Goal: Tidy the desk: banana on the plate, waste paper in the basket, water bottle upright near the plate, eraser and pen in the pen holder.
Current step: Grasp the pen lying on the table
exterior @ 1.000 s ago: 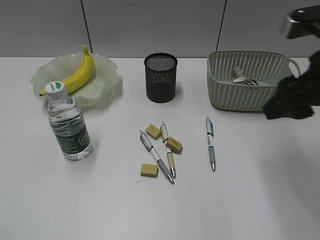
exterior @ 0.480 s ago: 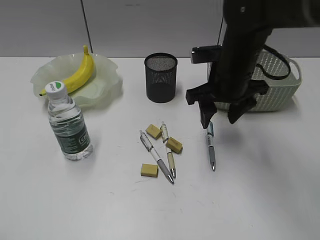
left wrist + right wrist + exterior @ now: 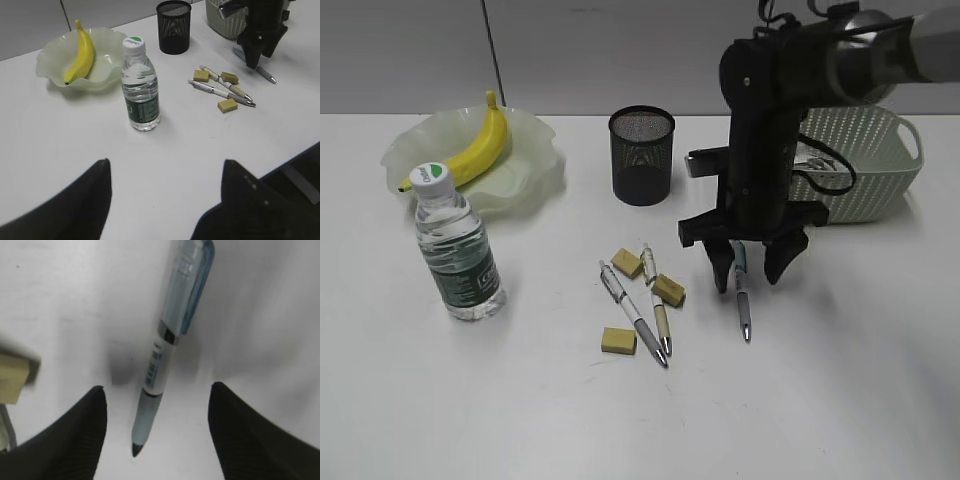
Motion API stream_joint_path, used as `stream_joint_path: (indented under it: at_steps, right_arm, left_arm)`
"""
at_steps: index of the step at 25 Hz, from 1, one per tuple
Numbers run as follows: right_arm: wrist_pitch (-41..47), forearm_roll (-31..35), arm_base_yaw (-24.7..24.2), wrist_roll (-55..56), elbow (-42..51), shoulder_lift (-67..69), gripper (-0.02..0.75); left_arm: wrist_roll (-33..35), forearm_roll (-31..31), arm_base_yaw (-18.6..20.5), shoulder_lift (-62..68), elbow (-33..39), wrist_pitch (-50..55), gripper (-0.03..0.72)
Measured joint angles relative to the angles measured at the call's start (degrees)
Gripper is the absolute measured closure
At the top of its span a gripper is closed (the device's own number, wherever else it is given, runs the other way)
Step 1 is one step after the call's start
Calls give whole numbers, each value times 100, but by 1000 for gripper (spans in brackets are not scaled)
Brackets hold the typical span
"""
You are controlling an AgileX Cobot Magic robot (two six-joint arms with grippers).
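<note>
Pen [image 3: 741, 293] with a pale blue clip lies alone right of center in the exterior view, tip toward the bottom of the frame; small dark print on its barrel is too fine to read in the right wrist view [image 3: 162, 355]. The right gripper [image 3: 745, 266] stands spread wide over it, one finger on either side of the barrel, neither touching it. At the bottom of the left wrist view the left gripper [image 3: 165, 200] is parted too and grasps nothing, well back from everything.

Center of the exterior view: two more pens [image 3: 638, 312] and three tan erasers [image 3: 667, 290] lie clustered on the desk [image 3: 840, 400]. Above them stands the black mesh pen holder [image 3: 642, 156]. At upper left the banana [image 3: 480, 146] rests in the plate [image 3: 532, 172], and the water bottle [image 3: 454, 248] stands upright just below it; its cap carries green lettering I cannot make out. The basket [image 3: 870, 170] sits at upper right, partly behind the arm.
</note>
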Motion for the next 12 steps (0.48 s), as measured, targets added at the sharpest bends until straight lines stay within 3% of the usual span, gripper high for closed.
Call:
stream_joint_path:
  at_steps: [6,9,12]
  right_arm:
    - [0,18,0,17,0,213,287]
    - [0,22,0,6,0,269,437]
    - [0,92,0,-131,-4,288,634]
  left_arm:
    - [0,0,0,0,0,0,179]
    - [0,0,0,0,0,0,179]
    - [0,0,0,0,0,0,179]
